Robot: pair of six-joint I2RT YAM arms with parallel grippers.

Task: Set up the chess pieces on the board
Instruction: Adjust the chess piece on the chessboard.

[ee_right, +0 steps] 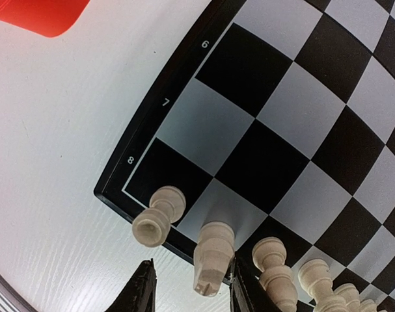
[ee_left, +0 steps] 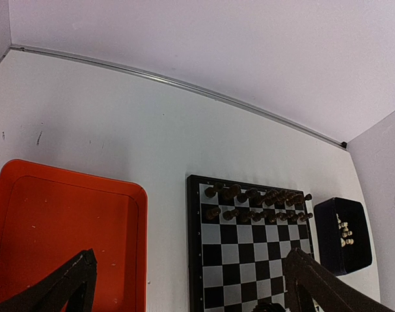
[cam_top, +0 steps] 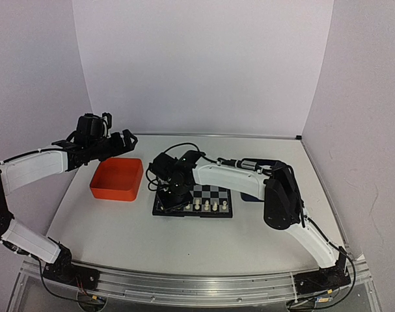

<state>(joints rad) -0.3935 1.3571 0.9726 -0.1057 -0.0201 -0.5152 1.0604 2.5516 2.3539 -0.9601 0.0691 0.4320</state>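
R gripper (ee_right: 194,286) hangs low over the board (cam_top: 213,192) at its near-left corner (the one marked "8"). Its jaws are part-way apart and straddle a cream knight-like piece (ee_right: 212,257) on the pale square next to the corner. That piece sits against the finger at its 3 o'clock. Bare table shows betw. it and the finger at 9, so I see no pinch.

A rook-like piece (ee_right: 157,218) stands on the corner square at 10 o'clock of it, w/ more chess pieces (cam_top: 210,206) lined along the near row at 3. The black figures (ee_left: 256,195) fill the far rows. Spare cream ones lie in the dark blue tray (ee_left: 327,227) at 3 o'clock of the board.

L gripper (ee_left: 192,255) is spread wide and empty, up over the orange tray (cam_top: 117,179).

Step looks like seating this piece. To do it well, prob. open a touch wider first so the touching finger lets go. Then rise straight up w/o swinging sideways, since the neighbours are close and tip easily.
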